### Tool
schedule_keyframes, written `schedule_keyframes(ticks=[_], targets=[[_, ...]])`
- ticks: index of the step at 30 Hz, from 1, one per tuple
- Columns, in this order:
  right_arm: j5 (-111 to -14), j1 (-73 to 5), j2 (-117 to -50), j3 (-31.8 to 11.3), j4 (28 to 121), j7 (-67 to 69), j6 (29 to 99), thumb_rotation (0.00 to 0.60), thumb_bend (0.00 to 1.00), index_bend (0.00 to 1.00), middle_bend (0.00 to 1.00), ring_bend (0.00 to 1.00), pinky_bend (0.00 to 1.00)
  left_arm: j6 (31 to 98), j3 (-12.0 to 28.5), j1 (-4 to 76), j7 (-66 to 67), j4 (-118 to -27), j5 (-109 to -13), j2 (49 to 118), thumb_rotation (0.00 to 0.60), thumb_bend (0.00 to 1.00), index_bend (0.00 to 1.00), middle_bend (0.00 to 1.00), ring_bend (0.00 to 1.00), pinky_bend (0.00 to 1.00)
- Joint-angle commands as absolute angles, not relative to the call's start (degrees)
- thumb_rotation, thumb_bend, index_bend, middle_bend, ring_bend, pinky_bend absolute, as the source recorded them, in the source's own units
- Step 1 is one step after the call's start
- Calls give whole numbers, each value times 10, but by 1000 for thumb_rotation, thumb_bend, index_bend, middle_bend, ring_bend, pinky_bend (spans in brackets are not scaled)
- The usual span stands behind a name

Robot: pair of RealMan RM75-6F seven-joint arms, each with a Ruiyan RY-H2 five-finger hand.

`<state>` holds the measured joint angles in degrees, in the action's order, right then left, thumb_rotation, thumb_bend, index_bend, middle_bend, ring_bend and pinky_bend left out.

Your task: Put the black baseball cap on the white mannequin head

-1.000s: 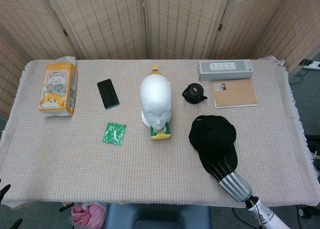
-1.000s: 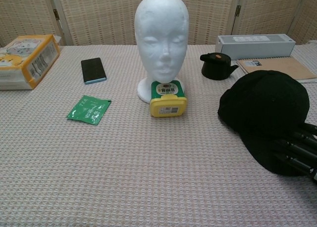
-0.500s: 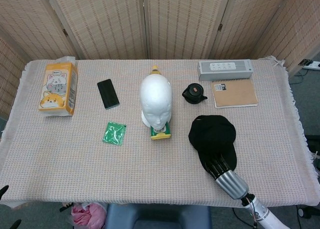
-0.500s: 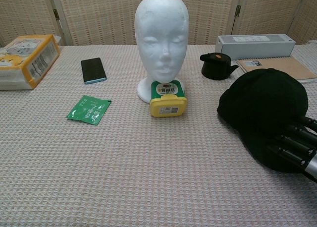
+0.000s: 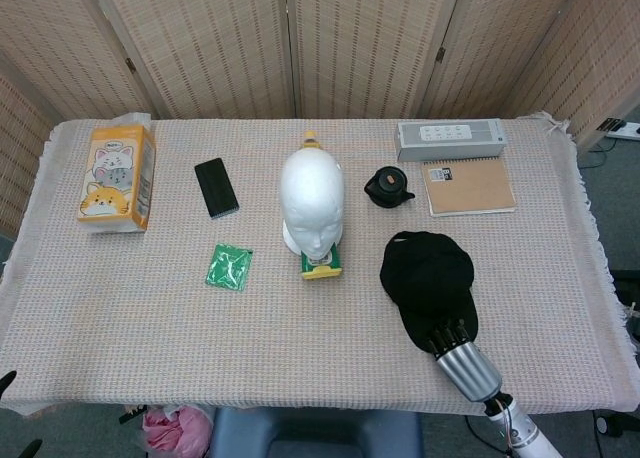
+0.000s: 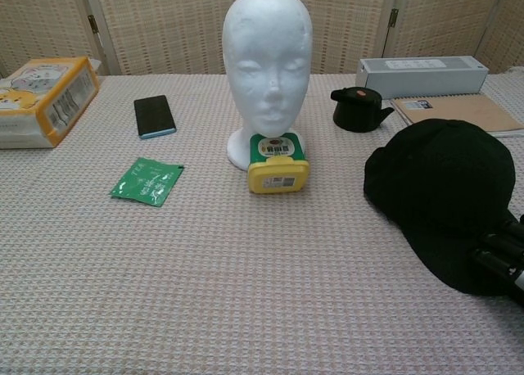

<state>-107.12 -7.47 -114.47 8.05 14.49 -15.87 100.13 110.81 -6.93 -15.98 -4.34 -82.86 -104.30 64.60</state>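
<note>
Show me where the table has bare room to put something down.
Free: the near strip of the woven tablecloth, in front of the green sachet, and between that and the orange tissue pack. Crowded: around the white mannequin head, yellow container, black baseball cap.

This looks like a staged test room rather than a home. A cloth-covered surface (image 5: 150, 308) stands against woven folding screens (image 5: 200, 48) that wall off 12 o'clock. Unrelated props are spread out on it: a foam head (image 5: 312, 203), a tissue pack (image 5: 117, 176) at 10 o'clock, a phone (image 5: 216, 187), a notebook (image 5: 470, 185) at 2 o'clock.
</note>
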Motion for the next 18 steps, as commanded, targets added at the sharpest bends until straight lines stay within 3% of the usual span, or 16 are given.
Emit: schedule_keyframes(ticks=[1, 7, 14, 18], targets=[[-1048, -61, -1164, 68, 137, -126, 994, 600, 258, 407, 411, 375, 469, 1109, -69, -161, -43, -828, -1042, 646, 600, 65, 119, 0, 7, 133], [-1034, -59, -1189, 63, 111, -92, 1005, 600, 286, 482, 467, 468, 608, 1118, -68, -165, -44, -824, -1043, 649, 600, 65, 119, 0, 7, 133], [-1013, -90, -1207, 44, 90, -60, 1047, 600, 367, 740, 656, 693, 858, 1128, -63, -170, -49, -818, -1039, 652, 600, 65, 105, 0, 7, 133], [-998, -118, -1210, 28, 90, -47, 1078, 600, 431, 805, 705, 765, 941, 1134, -62, -172, -51, -814, -1041, 654, 600, 65, 94, 0, 7, 133]])
